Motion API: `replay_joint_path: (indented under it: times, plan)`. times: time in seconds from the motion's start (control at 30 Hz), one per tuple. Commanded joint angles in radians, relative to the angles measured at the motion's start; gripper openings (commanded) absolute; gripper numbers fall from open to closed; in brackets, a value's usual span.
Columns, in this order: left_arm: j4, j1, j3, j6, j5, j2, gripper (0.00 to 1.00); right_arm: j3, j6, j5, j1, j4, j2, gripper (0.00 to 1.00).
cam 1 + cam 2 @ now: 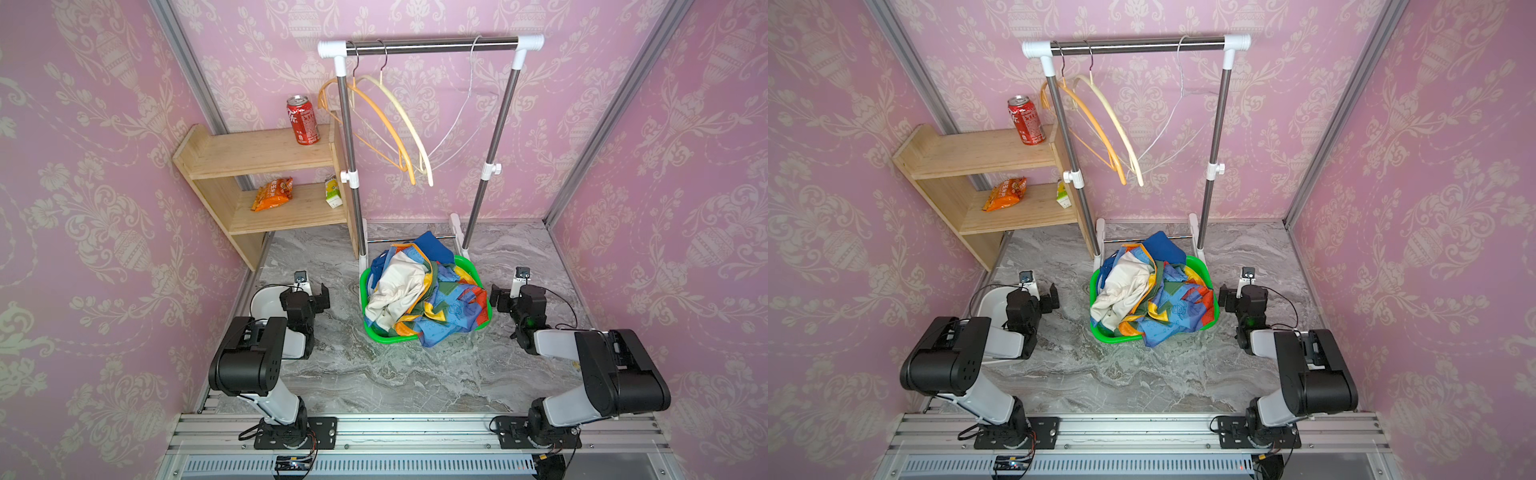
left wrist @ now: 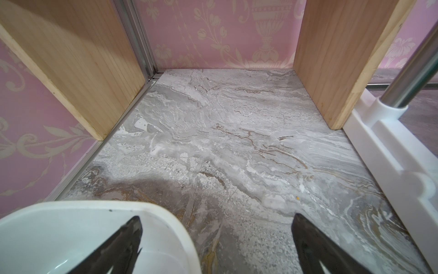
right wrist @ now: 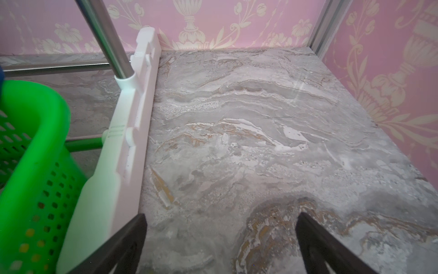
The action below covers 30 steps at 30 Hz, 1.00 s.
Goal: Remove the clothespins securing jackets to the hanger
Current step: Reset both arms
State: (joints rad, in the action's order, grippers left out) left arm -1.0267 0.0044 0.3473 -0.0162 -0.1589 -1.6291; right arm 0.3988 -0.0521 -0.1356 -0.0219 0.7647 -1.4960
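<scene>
Spread wide, empty: left gripper point(image 2: 216, 220), right gripper point(image 3: 221, 216). The jackets point(image 1: 419, 291) are heaped in the basket point(image 1: 471, 266) mid-frame, hangers point(image 1: 399, 124) above bare, no clothespins visible. Risk: pins maybe buried in folds, so a grab snags cloth.

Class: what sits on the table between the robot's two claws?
The green basket, heaped with jackets, sits between them; both top views show it.

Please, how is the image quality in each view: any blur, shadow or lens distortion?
In both top views: sharp, evenly lit, but the wide lens makes the rack lean outward. Left wrist view: soft shadow on the tabletop beside the white bowl. Right wrist view: the green basket is blurred and overbright.
</scene>
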Motion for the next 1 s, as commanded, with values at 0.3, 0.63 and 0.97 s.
replay_joint_path:
  times: [0.3, 0.63, 0.97]
  plan:
    - [0.021, 0.005, 0.008, -0.010, -0.005, -0.003, 0.99, 0.021, 0.029, 0.137, -0.001, -0.008, -0.002, 1.00]
    - [0.021, 0.005, 0.008, -0.010, -0.005, -0.003, 0.99, 0.021, 0.029, 0.139, 0.002, -0.007, -0.003, 1.00]
    - [0.019, 0.005, 0.008, -0.010, -0.005, -0.003, 0.99, 0.020, 0.025, 0.157, 0.011, -0.005, -0.004, 1.00]
